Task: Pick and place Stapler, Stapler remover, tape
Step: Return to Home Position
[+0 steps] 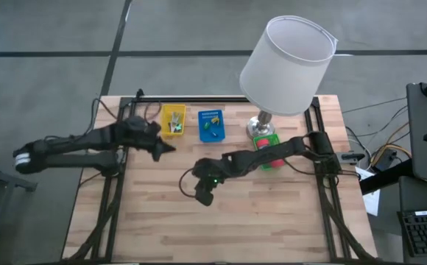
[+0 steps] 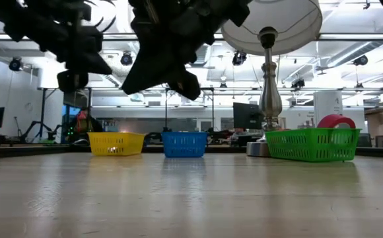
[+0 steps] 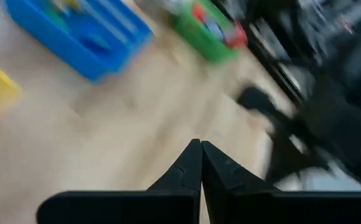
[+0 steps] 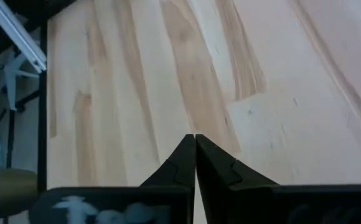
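A red tape roll lies in the green basket at the foot of the lamp; in the left wrist view it shows as a red spot. Small items lie in the yellow basket and the blue basket, too small to name. The stapler and the stapler remover cannot be made out. My left gripper hangs shut and empty above the table just near of the yellow basket. My right gripper is shut and empty over bare wood at mid-table.
A lamp with a large white shade stands on a metal stem behind the green basket and overhangs it. The three baskets sit in a row along the far edge. Bare wooden table spreads across the near half.
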